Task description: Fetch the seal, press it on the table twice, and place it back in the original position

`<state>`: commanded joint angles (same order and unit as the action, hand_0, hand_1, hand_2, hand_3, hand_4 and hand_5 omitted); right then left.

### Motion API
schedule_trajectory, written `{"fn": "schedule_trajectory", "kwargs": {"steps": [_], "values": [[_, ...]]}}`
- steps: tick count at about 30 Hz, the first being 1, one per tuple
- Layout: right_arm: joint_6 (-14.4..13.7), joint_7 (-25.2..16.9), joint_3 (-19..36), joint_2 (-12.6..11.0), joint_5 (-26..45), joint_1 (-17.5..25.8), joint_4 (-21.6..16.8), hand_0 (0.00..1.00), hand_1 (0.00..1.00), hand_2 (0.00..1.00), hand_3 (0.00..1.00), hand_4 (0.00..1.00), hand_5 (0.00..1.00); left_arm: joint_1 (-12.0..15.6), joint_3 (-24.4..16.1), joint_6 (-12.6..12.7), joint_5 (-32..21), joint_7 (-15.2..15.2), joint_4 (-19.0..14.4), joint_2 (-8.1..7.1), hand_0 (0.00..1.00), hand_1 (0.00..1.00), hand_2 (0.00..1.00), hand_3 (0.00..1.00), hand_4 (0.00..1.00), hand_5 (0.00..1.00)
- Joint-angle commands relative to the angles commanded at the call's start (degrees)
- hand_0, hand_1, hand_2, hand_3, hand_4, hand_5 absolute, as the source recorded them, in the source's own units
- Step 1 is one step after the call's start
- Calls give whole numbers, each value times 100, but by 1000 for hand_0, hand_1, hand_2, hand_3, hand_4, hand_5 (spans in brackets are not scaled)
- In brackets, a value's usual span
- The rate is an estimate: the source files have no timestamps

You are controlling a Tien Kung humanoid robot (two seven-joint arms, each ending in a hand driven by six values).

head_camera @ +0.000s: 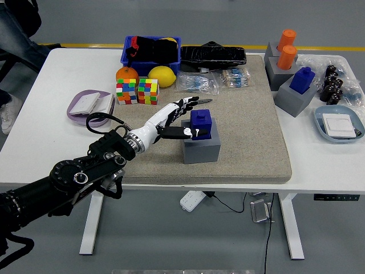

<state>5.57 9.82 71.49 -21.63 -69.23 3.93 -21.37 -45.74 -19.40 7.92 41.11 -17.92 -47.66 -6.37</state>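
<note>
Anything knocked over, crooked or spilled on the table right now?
Nothing stands out. The blue seal sits upright in its grey holder on the beige mat, with the left hand spread beside it. The cubes, fruit and trays look undisturbed.

The left hand [181,117] reaches over the tan mat [251,125] at the desk's middle, fingers spread beside the blue seal [201,123], which sits in its grey block [202,147].
</note>
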Motion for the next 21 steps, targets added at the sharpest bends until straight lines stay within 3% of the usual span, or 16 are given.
{"fn": "schedule_trajectory", "kwargs": {"steps": [1, 2, 5, 6, 9, 13, 14, 19, 20, 21], "values": [[0, 0, 1, 0, -2, 2, 1, 928, 740, 731, 721, 805, 342, 3, -28, 11, 2, -20, 3, -4, 998, 998, 998, 998, 998, 473], [1, 0, 2, 2, -4, 10, 2, 928, 739, 731, 721, 807, 343, 14, -86, 52, 3, -70, 12, -14, 998, 998, 998, 998, 998, 594], [4, -1, 5, 6, -7, 12, 1, 928, 739, 731, 721, 807, 343, 32, -236, 114, 9, -153, 34, -44, 998, 998, 998, 998, 998, 594], [8, -2, 27, 22, -11, 20, 3, 928, 739, 732, 721, 808, 343, 72, -436, 133, 36, -197, 55, -81, 998, 998, 998, 998, 998, 647], [9, -2, 29, 24, -12, 21, 3, 928, 739, 732, 721, 808, 343, 77, -459, 131, 39, -198, 57, -85, 998, 998, 998, 998, 998, 647], [9, 4, 62, 37, -26, 21, 7, 928, 739, 732, 721, 808, 343, 159, -844, 91, 188, -134, 97, -198, 998, 998, 998, 998, 998, 647], [5, 6, 73, 38, -35, 20, 8, 930, 739, 732, 719, 810, 342, 173, -921, 92, 248, -116, 111, -240, 998, 998, 998, 998, 998, 710], [13, 6, 98, 37, -34, 31, 21, 930, 739, 732, 719, 810, 342, 202, -1115, 172, 441, -6, 155, -449, 998, 998, 998, 998, 998, 710], [13, 6, 104, 38, -34, 33, 21, 930, 739, 732, 720, 811, 343, 205, -1140, 211, 477, -17, 166, -481, 998, 998, 998, 998, 998, 609], [15, 6, 111, 39, -34, 33, 20, 930, 739, 732, 720, 811, 343, 209, -1201, 273, 526, -37, 191, -537, 998, 998, 998, 998, 998, 609]]}}
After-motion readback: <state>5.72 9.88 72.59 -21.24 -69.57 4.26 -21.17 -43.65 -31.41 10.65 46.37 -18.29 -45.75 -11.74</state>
